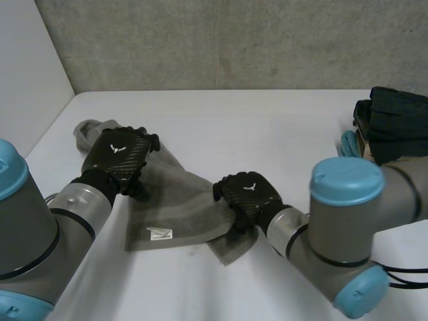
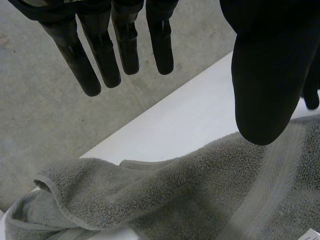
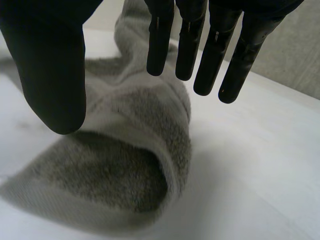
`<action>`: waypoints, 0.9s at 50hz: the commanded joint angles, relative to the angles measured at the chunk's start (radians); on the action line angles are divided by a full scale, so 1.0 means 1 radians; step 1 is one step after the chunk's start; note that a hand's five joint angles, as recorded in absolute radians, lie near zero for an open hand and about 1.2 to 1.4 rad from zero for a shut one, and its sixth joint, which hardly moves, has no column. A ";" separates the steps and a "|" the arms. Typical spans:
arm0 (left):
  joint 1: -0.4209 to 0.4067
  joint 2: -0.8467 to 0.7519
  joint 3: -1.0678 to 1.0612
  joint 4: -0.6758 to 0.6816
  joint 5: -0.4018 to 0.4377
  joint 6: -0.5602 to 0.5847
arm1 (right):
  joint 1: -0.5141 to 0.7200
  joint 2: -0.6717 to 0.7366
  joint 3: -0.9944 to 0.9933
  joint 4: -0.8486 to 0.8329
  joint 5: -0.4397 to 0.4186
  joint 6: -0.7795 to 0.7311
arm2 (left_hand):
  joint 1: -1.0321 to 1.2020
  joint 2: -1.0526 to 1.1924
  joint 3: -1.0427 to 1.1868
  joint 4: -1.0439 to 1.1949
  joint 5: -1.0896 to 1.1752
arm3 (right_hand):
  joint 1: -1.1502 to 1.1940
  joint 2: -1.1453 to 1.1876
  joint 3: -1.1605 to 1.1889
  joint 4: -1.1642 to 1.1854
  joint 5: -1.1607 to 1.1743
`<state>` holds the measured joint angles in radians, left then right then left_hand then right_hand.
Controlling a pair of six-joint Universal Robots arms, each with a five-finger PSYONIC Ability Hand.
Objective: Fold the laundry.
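Observation:
A grey towel point(image 1: 175, 200) lies crumpled and partly folded on the white table point(image 1: 267, 127), with a white label point(image 1: 159, 233) near its front edge. My left hand point(image 1: 120, 157) hovers over the towel's far left part. In the left wrist view its fingers point(image 2: 105, 55) are straight and apart from the thumb, holding nothing, with the towel point(image 2: 175, 200) under the palm. My right hand point(image 1: 246, 194) is at the towel's right end. There its fingers point(image 3: 210, 50) and thumb stand apart above a raised fold of towel point(image 3: 140, 165), gripping nothing.
A pile of dark folded cloth point(image 1: 394, 124) sits at the table's right edge, behind my right arm. A grey wall runs along the back, and the table's left edge lies just beyond the towel's far corner.

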<state>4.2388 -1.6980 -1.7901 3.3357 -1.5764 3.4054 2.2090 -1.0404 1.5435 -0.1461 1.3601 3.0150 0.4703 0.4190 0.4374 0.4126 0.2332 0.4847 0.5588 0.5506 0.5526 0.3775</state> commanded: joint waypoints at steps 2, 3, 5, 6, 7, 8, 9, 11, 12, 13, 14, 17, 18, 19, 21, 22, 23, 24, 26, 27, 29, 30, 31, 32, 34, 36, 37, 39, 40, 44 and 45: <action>-0.002 0.008 -0.009 0.004 0.004 0.000 | 0.035 0.082 -0.051 -0.015 0.152 -0.116 | -0.034 0.018 -0.001 0.024 0.029 | 0.178 0.104 0.112 0.110 0.111; -0.002 0.009 -0.009 0.005 0.004 0.000 | 0.037 0.080 -0.052 -0.016 0.157 -0.116 | -0.034 0.018 -0.001 0.024 0.029 | 0.234 0.160 0.168 0.166 0.167; -0.002 0.009 -0.009 0.005 0.004 0.000 | 0.037 0.074 -0.051 -0.033 0.163 -0.114 | -0.037 0.015 -0.004 0.021 0.026 | 0.599 0.524 0.533 0.531 0.531; 0.000 0.011 -0.011 0.005 0.004 0.000 | 0.037 0.069 -0.049 -0.042 0.165 -0.114 | -0.037 0.015 -0.004 0.021 0.026 | 0.785 0.710 0.719 0.717 0.717; 0.000 0.012 -0.009 0.005 0.004 0.000 | 0.035 0.065 -0.048 -0.052 0.168 -0.114 | -0.037 0.015 -0.004 0.021 0.026 | 0.910 0.836 0.844 0.842 0.843; 0.000 0.012 -0.011 0.005 0.004 0.000 | 0.034 0.059 -0.045 -0.059 0.169 -0.113 | -0.037 0.015 -0.004 0.021 0.026 | 0.912 0.837 0.846 0.844 0.844; 0.000 0.012 -0.011 0.005 0.004 0.000 | 0.028 0.048 -0.034 -0.073 0.169 -0.108 | -0.037 0.015 -0.004 0.021 0.026 | 0.912 0.837 0.846 0.844 0.844; 0.000 0.014 -0.011 0.005 0.004 0.000 | 0.023 0.034 -0.025 -0.076 0.169 -0.108 | -0.037 0.015 -0.004 0.021 0.026 | 0.912 0.837 0.846 0.844 0.844; 0.000 0.014 -0.011 0.005 0.004 0.000 | 0.023 0.026 -0.020 -0.075 0.172 -0.113 | -0.037 0.015 -0.004 0.021 0.026 | 0.912 0.837 0.846 0.844 0.844; 0.000 0.014 -0.011 0.005 0.004 0.000 | 0.023 0.010 -0.008 -0.072 0.171 -0.116 | -0.037 0.015 -0.004 0.021 0.026 | 0.912 0.837 0.846 0.844 0.844; 0.001 0.018 -0.011 0.005 0.003 0.000 | 0.021 -0.001 0.000 -0.070 0.171 -0.116 | -0.037 0.015 -0.004 0.021 0.026 | 0.912 0.837 0.846 0.844 0.844; 0.001 0.026 -0.011 0.005 0.003 0.000 | 0.009 -0.055 0.029 -0.063 0.169 -0.127 | -0.037 0.015 -0.004 0.021 0.026 | 0.912 0.837 0.846 0.844 0.844; 0.001 0.032 -0.011 0.005 0.003 0.000 | -0.008 -0.069 0.035 -0.058 0.169 -0.133 | -0.037 0.015 -0.004 0.021 0.026 | 0.912 0.837 0.846 0.844 0.844; 0.001 0.037 -0.011 0.005 0.001 0.000 | -0.035 -0.082 0.043 -0.055 0.169 -0.140 | -0.037 0.015 -0.004 0.021 0.026 | 0.912 0.837 0.846 0.844 0.844; 0.001 0.043 -0.011 0.004 0.001 0.000 | -0.151 -0.119 0.052 -0.046 0.166 -0.183 | -0.039 0.012 -0.007 0.018 0.023 | 0.912 0.837 0.846 0.844 0.844; 0.003 0.049 -0.011 0.004 0.001 0.000 | -0.188 -0.128 0.047 -0.040 0.165 -0.203 | -0.042 0.009 -0.010 0.015 0.020 | 0.912 0.837 0.846 0.844 0.844; 0.003 0.052 -0.011 0.004 0.001 0.000 | -0.224 -0.135 0.044 -0.033 0.163 -0.225 | -0.042 0.009 -0.010 0.015 0.020 | 0.912 0.837 0.846 0.844 0.844; 0.003 0.054 -0.011 0.004 0.001 0.000 | -0.260 -0.139 0.041 -0.027 0.163 -0.249 | -0.045 0.006 -0.013 0.012 0.017 | 0.912 0.837 0.846 0.844 0.844; 0.003 0.057 -0.011 0.004 0.001 0.000 | -0.336 -0.147 0.021 -0.010 0.160 -0.326 | -0.048 0.003 -0.015 0.009 0.014 | 0.912 0.837 0.846 0.844 0.844; 0.003 0.055 -0.011 0.004 0.001 0.000 | -0.356 -0.145 0.008 -0.003 0.163 -0.352 | -0.051 0.000 -0.018 0.006 0.011 | 0.912 0.837 0.846 0.844 0.844; 0.004 0.057 -0.011 0.004 0.001 0.000 | -0.385 -0.130 -0.035 0.013 0.171 -0.413 | -0.054 -0.003 -0.021 0.004 0.008 | 0.912 0.837 0.846 0.844 0.844; 0.004 0.055 -0.009 0.004 0.002 0.000 | -0.384 -0.122 -0.045 0.014 0.172 -0.430 | -0.057 -0.006 -0.024 0.001 0.005 | 0.912 0.837 0.846 0.844 0.844; 0.004 0.055 -0.009 0.004 0.003 0.000 | -0.384 -0.104 -0.066 0.020 0.174 -0.447 | -0.057 -0.006 -0.024 0.001 0.005 | 0.912 0.837 0.846 0.844 0.844; 0.010 0.055 -0.008 0.004 0.007 0.002 | -0.384 -0.098 -0.075 0.023 0.175 -0.449 | -0.060 -0.009 -0.027 -0.002 0.002 | 0.668 0.594 0.603 0.601 0.601; 0.018 0.054 -0.006 0.005 0.009 0.002 | -0.385 -0.095 -0.089 0.028 0.183 -0.444 | -0.060 -0.009 -0.027 -0.002 0.002 | 0.163 0.089 0.097 0.095 0.096; 0.044 0.054 0.004 0.005 0.010 0.002 | -0.374 -0.098 -0.098 0.033 0.195 -0.414 | -0.063 -0.012 -0.030 -0.005 0.000 | -0.097 -0.171 -0.163 -0.165 -0.164; 0.052 0.054 0.008 0.005 0.010 0.002 | -0.365 -0.102 -0.098 0.036 0.198 -0.401 | -0.063 -0.012 -0.030 -0.005 0.000 | -0.182 -0.256 -0.247 -0.250 -0.249; 0.090 0.044 0.024 0.007 0.015 0.006 | -0.300 -0.122 -0.097 0.049 0.197 -0.352 | -0.063 -0.012 -0.030 -0.005 0.000 | -0.310 -0.384 -0.376 -0.378 -0.378; 0.095 0.044 0.027 0.007 0.015 0.008 | -0.272 -0.132 -0.094 0.059 0.195 -0.340 | -0.063 -0.012 -0.030 -0.005 0.000 | -0.310 -0.384 -0.376 -0.378 -0.378; 0.153 0.005 0.060 0.011 0.032 0.009 | -0.169 -0.185 -0.080 0.149 0.191 -0.306 | -0.042 0.009 -0.010 0.015 0.020 | -0.310 -0.384 -0.376 -0.378 -0.378; 0.161 -0.008 0.064 0.011 0.035 0.011 | -0.155 -0.196 -0.074 0.173 0.189 -0.305 | -0.040 0.012 -0.007 0.018 0.023 | -0.306 -0.380 -0.372 -0.374 -0.373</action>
<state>4.3341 -1.6574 -1.7616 3.3430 -1.5592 3.4119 1.9259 -1.1716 1.4472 -0.0776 1.5547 2.6572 0.4703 0.3977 0.4096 0.3889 0.2112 0.1970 0.2199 0.2073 0.2307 0.0679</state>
